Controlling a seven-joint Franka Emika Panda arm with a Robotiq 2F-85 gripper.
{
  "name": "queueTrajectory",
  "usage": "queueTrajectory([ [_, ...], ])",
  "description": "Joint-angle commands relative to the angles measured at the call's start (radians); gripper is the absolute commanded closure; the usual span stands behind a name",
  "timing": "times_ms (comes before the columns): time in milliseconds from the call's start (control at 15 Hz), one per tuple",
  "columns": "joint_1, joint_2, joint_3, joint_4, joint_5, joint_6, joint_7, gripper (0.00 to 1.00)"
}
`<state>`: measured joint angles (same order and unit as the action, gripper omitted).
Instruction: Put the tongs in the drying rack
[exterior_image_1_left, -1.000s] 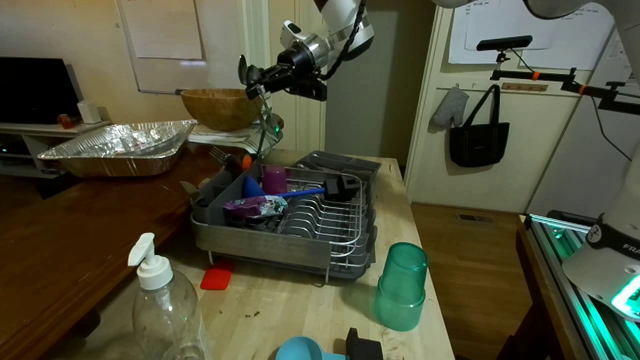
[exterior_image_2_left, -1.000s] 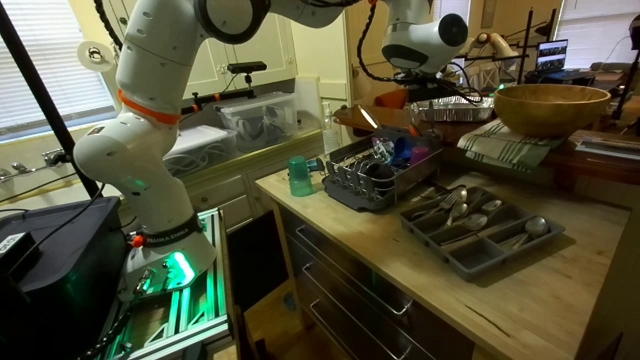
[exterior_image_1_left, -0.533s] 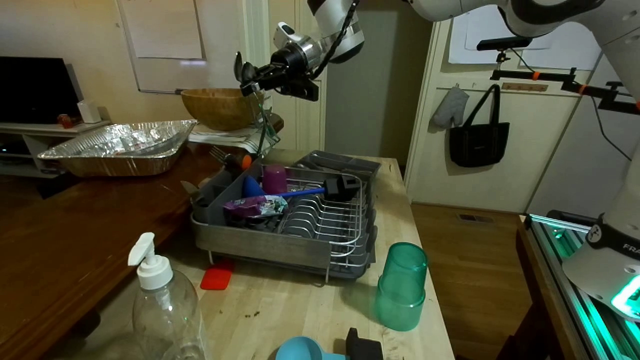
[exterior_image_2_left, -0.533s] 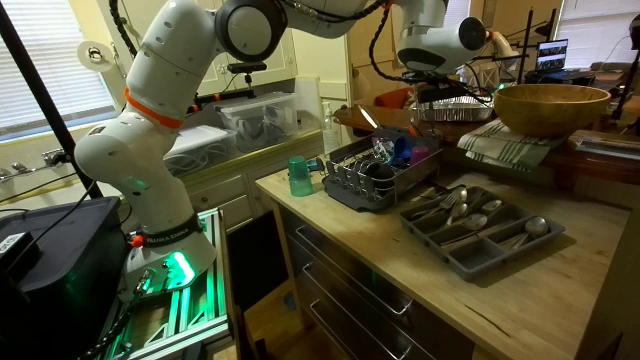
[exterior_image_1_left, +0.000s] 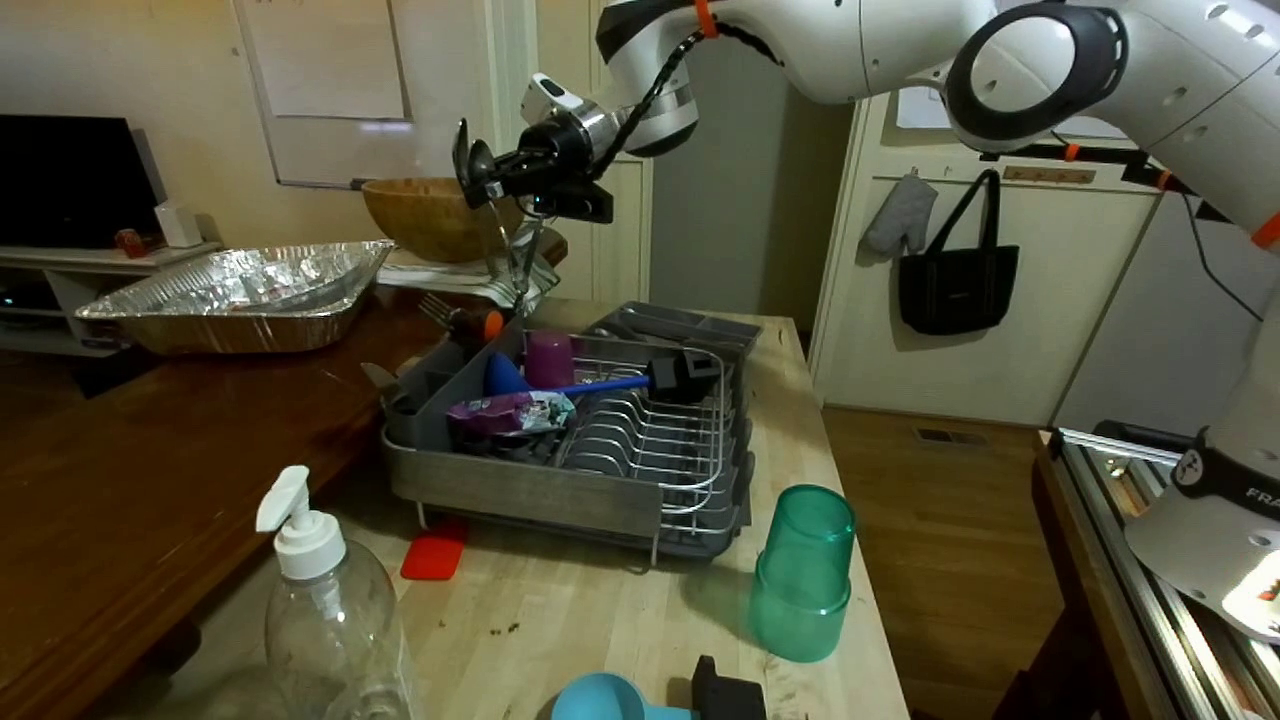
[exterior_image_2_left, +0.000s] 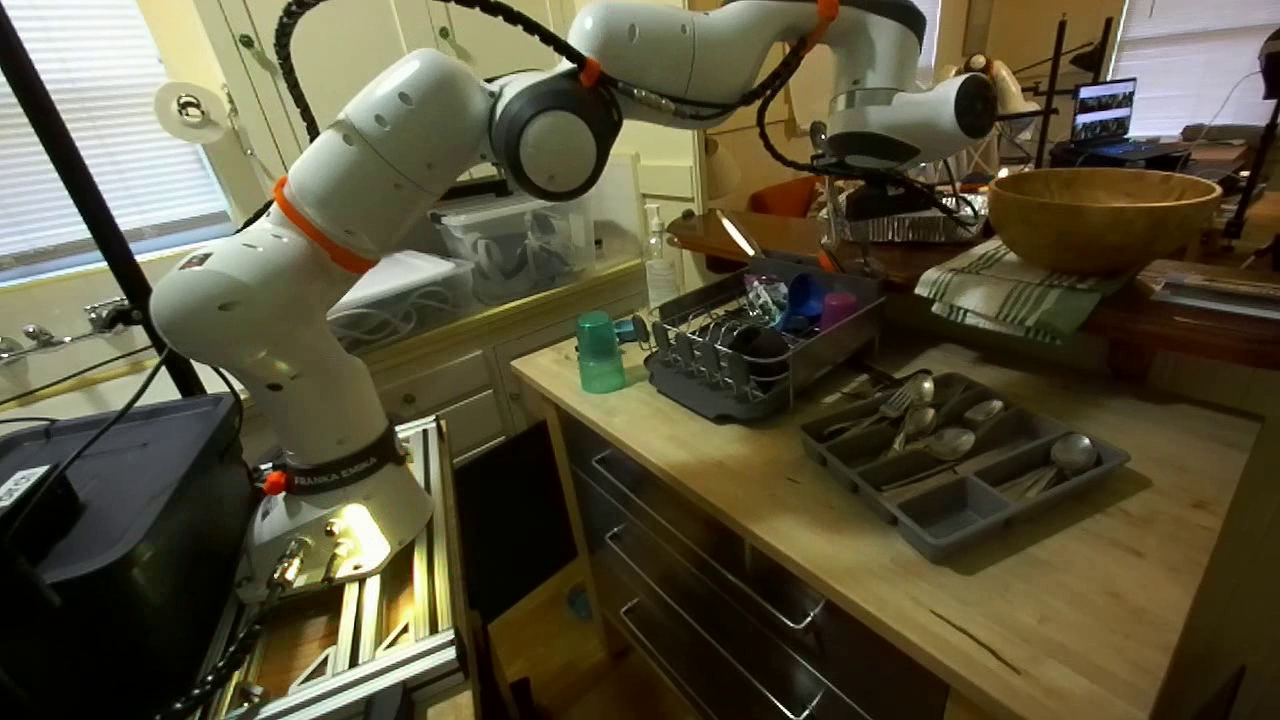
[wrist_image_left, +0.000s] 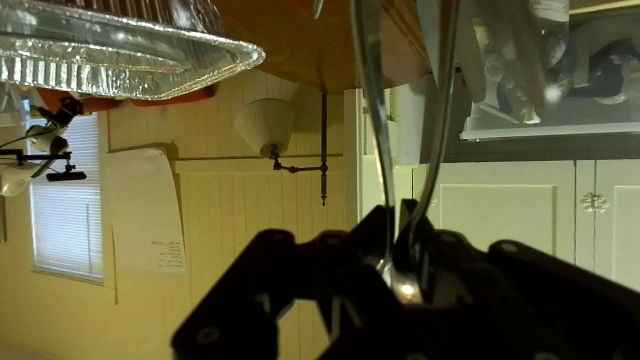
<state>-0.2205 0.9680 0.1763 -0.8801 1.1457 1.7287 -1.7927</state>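
On the wooden surface (exterior_image_2_left: 1110, 600), we see the drying rack (exterior_image_1_left: 525, 490) holding a purple cup (exterior_image_1_left: 549, 360) and a blue-handled utensil (exterior_image_1_left: 610, 384); spoons (exterior_image_2_left: 1072, 453) lie in the cutlery tray (exterior_image_2_left: 957, 508). Thin and shiny, rounded ends up, the tongs (wrist_image_left: 443, 110) hang pinched between the jaws near a rack corner, contact unclear. Green cups (exterior_image_1_left: 805, 575) stand near the surface's edge; wood stretches past the tray.

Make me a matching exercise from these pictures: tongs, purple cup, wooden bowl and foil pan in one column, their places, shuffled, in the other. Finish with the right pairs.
Things
1. Tongs
2. Purple cup
3. Wooden bowl
4. Foil pan

Places
A. On the striped towel
B. On the brown table
C. Held in the gripper
D. Inside the drying rack

Right pairs: 1-C; 2-D; 3-A; 4-B
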Motion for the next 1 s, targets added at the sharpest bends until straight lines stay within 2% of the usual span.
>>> queueTrajectory([
  [0, 0.017, 0.148, 0.006, 0.216, -0.014, -0.071, 0.088, 0.97],
  [400, 0.039, 0.227, 0.001, 0.325, -0.024, -0.053, 0.128, 0.97],
  [600, 0.053, 0.237, -0.018, 0.350, -0.032, -0.004, 0.140, 0.97],
  [733, 0.070, 0.223, -0.042, 0.336, -0.037, 0.070, 0.199, 0.97],
  [800, 0.045, 0.198, -0.018, 0.278, -0.012, 0.025, 0.130, 0.88],
  [867, 0.051, 0.198, -0.025, 0.281, -0.013, 0.047, 0.147, 0.88],
  [933, 0.055, 0.198, -0.029, 0.282, -0.014, 0.056, 0.157, 0.97],
])
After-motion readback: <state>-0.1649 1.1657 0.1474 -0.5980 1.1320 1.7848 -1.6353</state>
